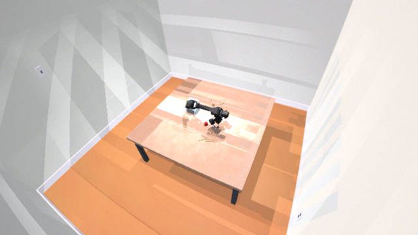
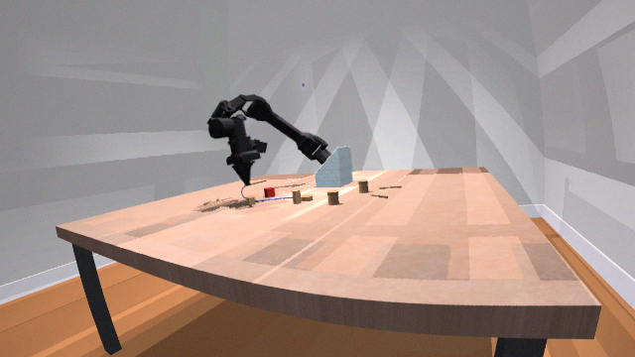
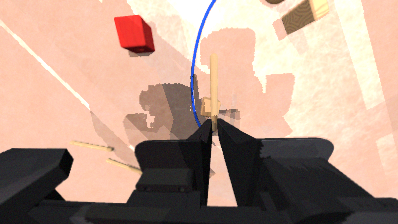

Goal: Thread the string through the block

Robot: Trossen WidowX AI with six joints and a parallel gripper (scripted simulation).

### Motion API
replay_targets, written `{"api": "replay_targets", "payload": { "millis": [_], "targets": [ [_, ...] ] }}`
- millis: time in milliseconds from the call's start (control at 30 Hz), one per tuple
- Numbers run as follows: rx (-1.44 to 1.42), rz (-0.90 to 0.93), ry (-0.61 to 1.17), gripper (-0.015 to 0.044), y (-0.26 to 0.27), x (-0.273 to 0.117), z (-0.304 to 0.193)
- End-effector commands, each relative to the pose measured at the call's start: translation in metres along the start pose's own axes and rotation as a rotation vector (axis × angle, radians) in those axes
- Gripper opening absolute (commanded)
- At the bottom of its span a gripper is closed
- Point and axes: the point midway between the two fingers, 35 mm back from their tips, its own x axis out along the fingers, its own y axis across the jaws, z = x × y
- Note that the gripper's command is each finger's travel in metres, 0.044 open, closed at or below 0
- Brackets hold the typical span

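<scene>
My gripper [image 2: 247, 184] [image 3: 214, 122] is shut on a thin wooden stick [image 2: 257, 181] [image 3: 214, 80], held above the table with its free end reaching away from the fingertips. The blue string [image 2: 273, 199] [image 3: 193, 80] curves from the fingertips down to the table. A small pale wooden block [image 2: 251, 200] [image 3: 210, 107] stands below the stick, apart from it. Another upright wooden block [image 2: 297, 196] [image 3: 298, 20] stands farther along the string, beside the flat round button [image 2: 307, 197]. The button is mostly cut off in the wrist view. No hole can be made out in either block.
A red cube [image 1: 206, 124] [image 2: 269, 191] [image 3: 134, 34] lies near the string. Two loose sticks [image 3: 92, 146] [image 3: 124, 166] lie at the wrist view's lower left. Two wooden cylinders [image 2: 332, 197] [image 2: 363, 186] and two more sticks [image 2: 390, 187] [image 2: 379, 195] are farther right, near the blue-grey base [image 2: 337, 169].
</scene>
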Motion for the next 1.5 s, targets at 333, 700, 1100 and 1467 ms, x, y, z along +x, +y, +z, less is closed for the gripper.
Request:
{"api": "replay_targets", "payload": {
  "millis": [333,700,1100,1467],
  "targets": [
    [-0.005,0.014,0.025,0.0000,0.010,-0.001,-0.017],
    [-0.007,0.020,0.045,0.0000,0.016,-0.002,-0.029],
    [-0.009,0.028,0.066,0.0000,0.023,-0.004,-0.041],
    [-0.011,0.037,0.086,0.0000,0.031,-0.006,-0.053]
  ]
}}
